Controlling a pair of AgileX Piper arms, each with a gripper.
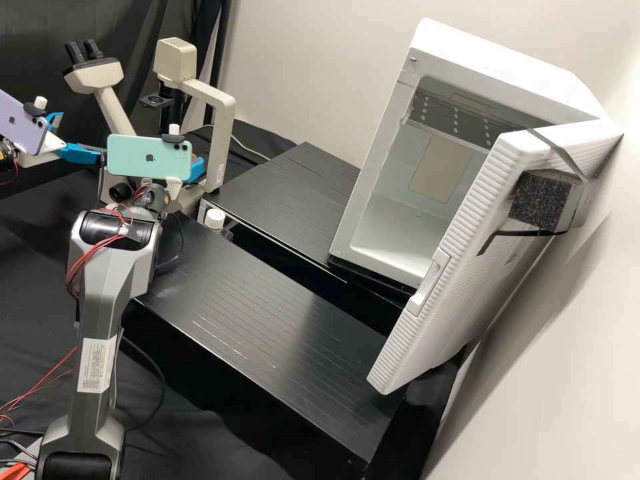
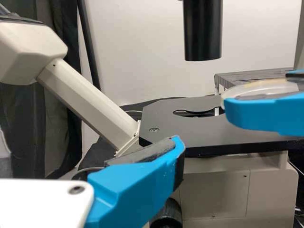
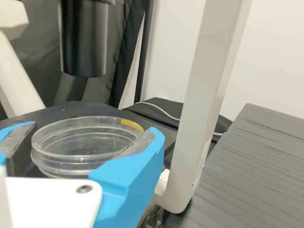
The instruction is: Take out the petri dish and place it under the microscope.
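Petri dish (image 3: 84, 140): clear, amber mark on the rim, held between the two fingers of my right gripper (image 1: 195, 171) at the microscope stage (image 2: 209, 126). Right wrist view has a pad against either side of it, so that grip is closed down to dish width. Can't tell how high the dish is over the stage. Left gripper (image 1: 81, 137) has its fingers well apart, nothing between them, on the eyepiece side. Black cylinder (image 2: 203, 31) hangs above the stage. Binocular eyepieces (image 1: 83, 51) and cream frame post (image 1: 222, 137) belong to the same microscope. Mint phone (image 1: 148, 157) on the right arm, purple phone (image 1: 23, 128) on the left. White-capped bottle (image 1: 215, 219) by the black grooved platforms (image 1: 267, 313). White mini fridge (image 1: 487, 63) on the far side, door (image 1: 493, 253) wide open, black foam block (image 1: 539, 200) strapped to it.
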